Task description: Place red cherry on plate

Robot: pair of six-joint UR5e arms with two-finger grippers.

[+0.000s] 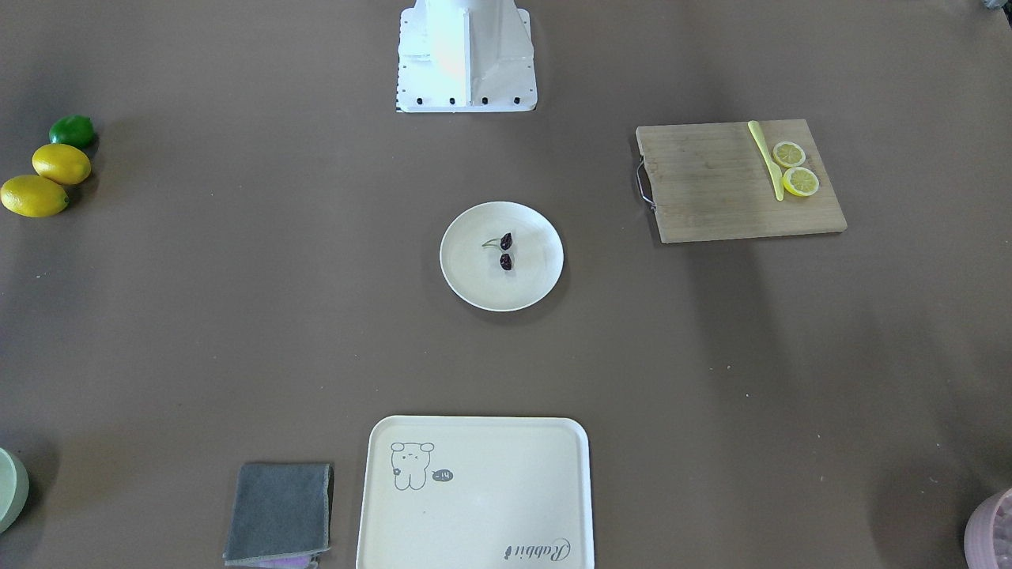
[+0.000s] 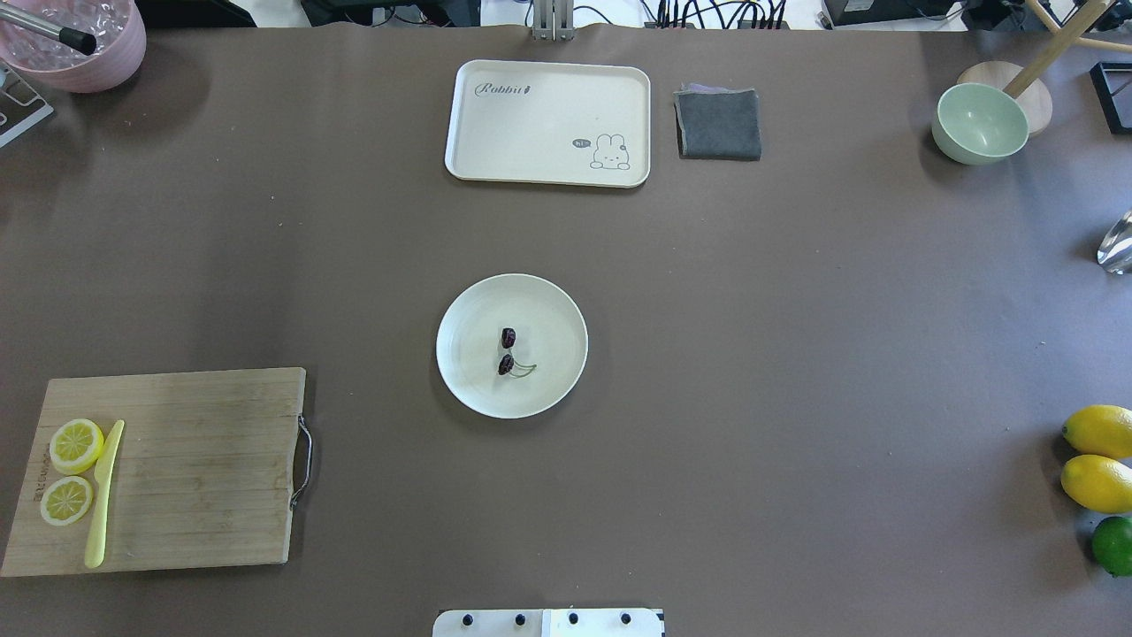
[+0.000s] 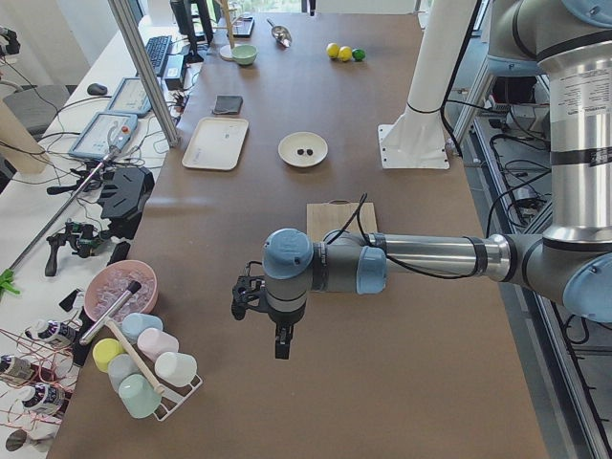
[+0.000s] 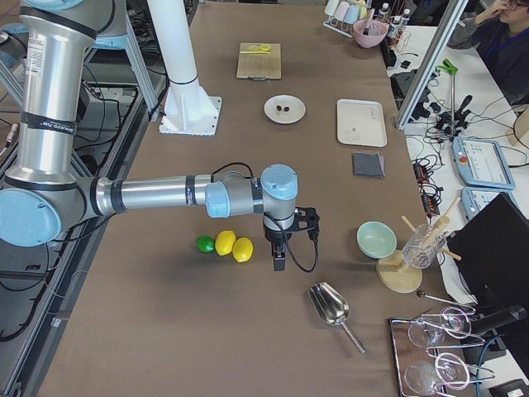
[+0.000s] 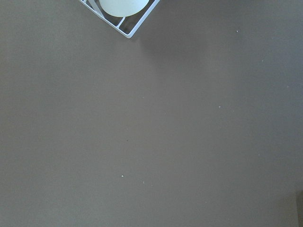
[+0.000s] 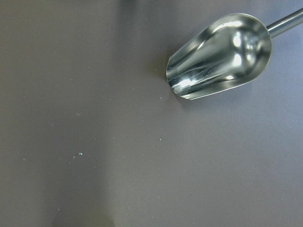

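Note:
The red cherry (image 1: 506, 241), a pair of dark maroon fruits on thin green stems, lies near the middle of the round cream-white plate (image 1: 474, 288) at the table's centre. The overhead view shows the same cherry (image 2: 508, 337) resting inside the plate (image 2: 553, 385). No gripper is near it. My left gripper (image 3: 281, 342) hangs over bare table at the left end, far from the plate, and my right gripper (image 4: 278, 261) hangs over the right end beside the lemons. Both show only in the side views, so I cannot tell whether they are open or shut.
A wooden cutting board (image 2: 195, 469) holds two lemon slices and a yellow knife. A cream tray (image 2: 548, 124) and a grey cloth (image 2: 718, 124) lie at the far edge. Two lemons and a lime (image 2: 1097, 482), a green bowl (image 2: 980, 122) and a metal scoop (image 6: 220, 54) sit at the right end.

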